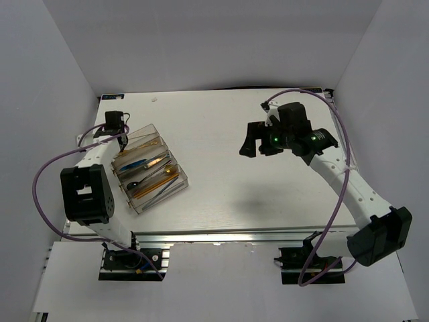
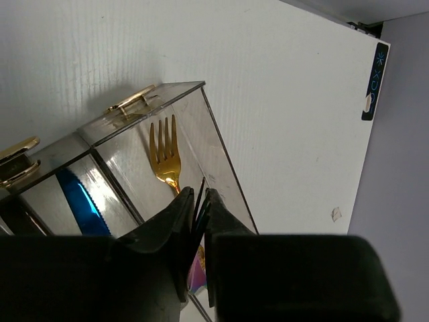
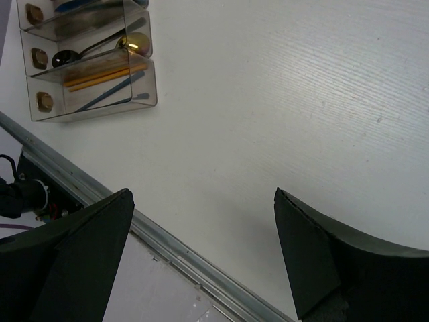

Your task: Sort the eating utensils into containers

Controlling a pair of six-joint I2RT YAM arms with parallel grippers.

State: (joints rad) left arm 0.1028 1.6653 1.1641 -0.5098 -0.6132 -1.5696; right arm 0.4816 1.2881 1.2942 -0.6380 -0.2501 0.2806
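Observation:
The clear organiser tray (image 1: pixel 175 188) lies at the table's left, angled, with several utensils in its compartments. My left gripper (image 1: pixel 123 139) is over its far end. In the left wrist view the left gripper (image 2: pixel 200 194) is nearly shut, its own thin dark fingertips showing close together, above the outer compartment holding a gold fork (image 2: pixel 165 157) and an iridescent pink piece (image 2: pixel 196 275). A blue utensil (image 2: pixel 80 201) lies one compartment over. My right gripper (image 1: pixel 257 142) is open and empty above the bare table, as the right wrist view (image 3: pixel 202 194) also shows.
The right wrist view shows the tray's (image 3: pixel 144 87) near end with a gold spoon (image 3: pixel 134 43), gold sticks (image 3: pixel 100 74) and blue sticks (image 3: pixel 110 94). An aluminium rail (image 3: pixel 188 248) runs along the front edge. White walls enclose the table.

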